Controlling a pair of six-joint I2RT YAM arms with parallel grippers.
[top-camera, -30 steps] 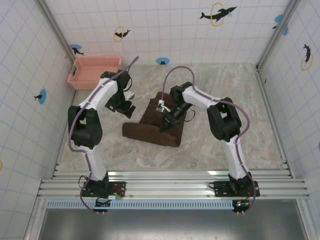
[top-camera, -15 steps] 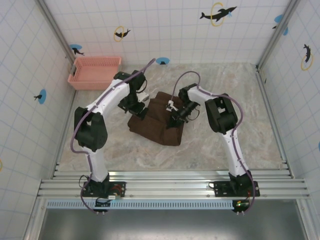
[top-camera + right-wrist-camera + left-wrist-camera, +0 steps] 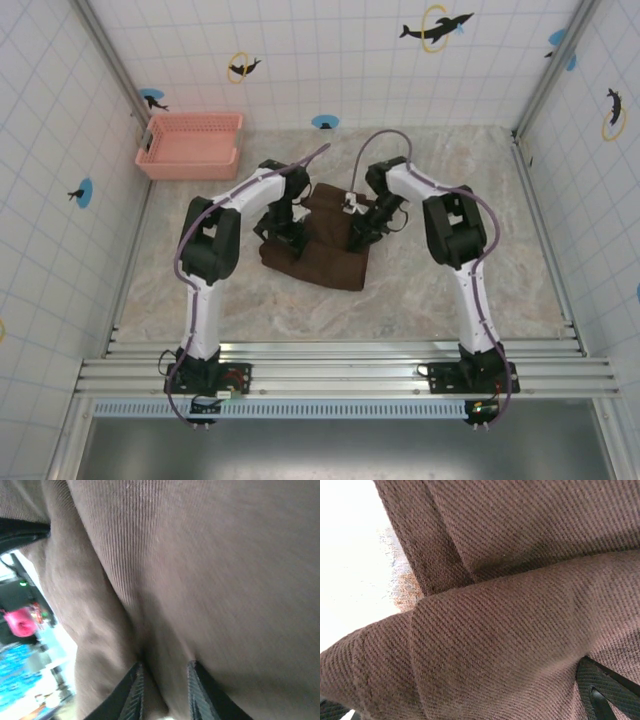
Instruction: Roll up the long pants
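At the far left corner of the desk (image 3: 450,290) sits a pink mesh basket (image 3: 190,168), well apart from the work and playing no part in it.

The left claw (image 3: 281,225) is down on the left end of the bundle. It is spread wide, and its wrist view shows two dark fingers (image 3: 592,692) at the edges of the picture, with a thick fold of brown twill across the gap. Whether the fingers bear on the cloth cannot be told.

The long pants (image 3: 322,262) lie in the middle of the desk between the two arms, gathered into a short, thick bundle with a flat stretch toward the far edge.

The right claw (image 3: 360,235) is at the right end of the bundle. Its fingers (image 3: 132,690) stand close together, and a ridge of cloth, creased toward them, is pinched between.

The step in hand looks like turning the roll over once more. To do it well, both ends should probably move together at one pace, so the roll stays straight rather than coning. The left claw likely needs a firm hold on the whole fold, not just the top layer.
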